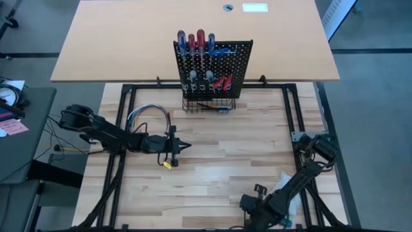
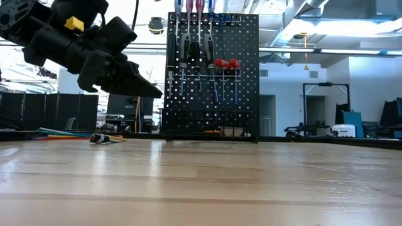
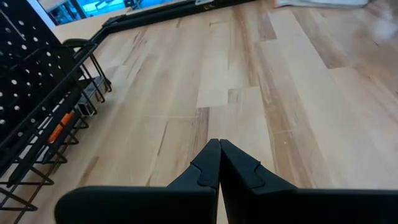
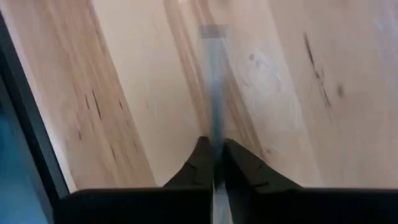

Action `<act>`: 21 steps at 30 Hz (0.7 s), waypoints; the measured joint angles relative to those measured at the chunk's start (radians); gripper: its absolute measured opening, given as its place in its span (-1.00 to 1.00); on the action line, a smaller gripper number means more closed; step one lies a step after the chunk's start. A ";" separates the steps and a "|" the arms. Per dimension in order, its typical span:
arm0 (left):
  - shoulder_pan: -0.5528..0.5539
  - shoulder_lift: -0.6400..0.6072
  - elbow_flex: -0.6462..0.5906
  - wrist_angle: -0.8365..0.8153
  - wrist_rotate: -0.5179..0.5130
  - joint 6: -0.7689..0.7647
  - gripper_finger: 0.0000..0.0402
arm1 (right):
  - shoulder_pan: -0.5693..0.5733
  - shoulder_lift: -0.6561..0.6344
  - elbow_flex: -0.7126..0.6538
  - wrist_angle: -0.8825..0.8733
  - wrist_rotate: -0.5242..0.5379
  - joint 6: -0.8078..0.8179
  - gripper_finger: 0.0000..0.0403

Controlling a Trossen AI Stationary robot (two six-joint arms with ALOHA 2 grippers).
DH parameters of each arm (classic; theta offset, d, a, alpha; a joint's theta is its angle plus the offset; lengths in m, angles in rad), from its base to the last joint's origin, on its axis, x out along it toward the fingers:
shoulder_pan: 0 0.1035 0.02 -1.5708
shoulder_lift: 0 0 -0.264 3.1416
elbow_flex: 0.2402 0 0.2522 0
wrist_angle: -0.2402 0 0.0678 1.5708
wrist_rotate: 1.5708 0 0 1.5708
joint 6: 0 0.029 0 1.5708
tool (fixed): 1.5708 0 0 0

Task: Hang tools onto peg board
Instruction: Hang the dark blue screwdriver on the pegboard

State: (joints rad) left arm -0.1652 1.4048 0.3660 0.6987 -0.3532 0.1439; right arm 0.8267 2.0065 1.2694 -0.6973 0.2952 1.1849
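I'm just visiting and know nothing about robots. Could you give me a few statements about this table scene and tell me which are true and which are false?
1. The small upright black perforated peg board already holds several screwdrivers. True.
2. The left gripper has its fingers spread wide. False: they are pressed together, holding nothing.
3. The right gripper is closed on a thin grey metal tool. True.
4. The looped bundle of coloured wires hangs on the peg board. False: it lies on the light wooden tabletop, near the left arm.
5. The red-handled screwdrivers lie flat on the tabletop. False: they hang on the peg board.
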 joint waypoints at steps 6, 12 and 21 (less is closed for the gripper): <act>-0.017 0.000 0.000 0.014 0.000 0.005 -1.00 | -0.109 -0.111 -0.006 0.037 0.195 -0.329 -0.93; -0.056 0.006 0.017 0.015 0.000 0.079 -1.00 | -0.329 -0.101 -0.009 0.101 0.068 -0.877 -0.93; -0.055 0.007 0.034 -0.072 -0.005 0.039 -1.00 | -0.581 -0.021 -0.007 0.192 -0.030 -1.409 -0.86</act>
State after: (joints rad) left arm -0.2202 1.4120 0.4003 0.6268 -0.3581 0.1833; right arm 0.2452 1.9850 1.2621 -0.5058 0.2652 -0.2236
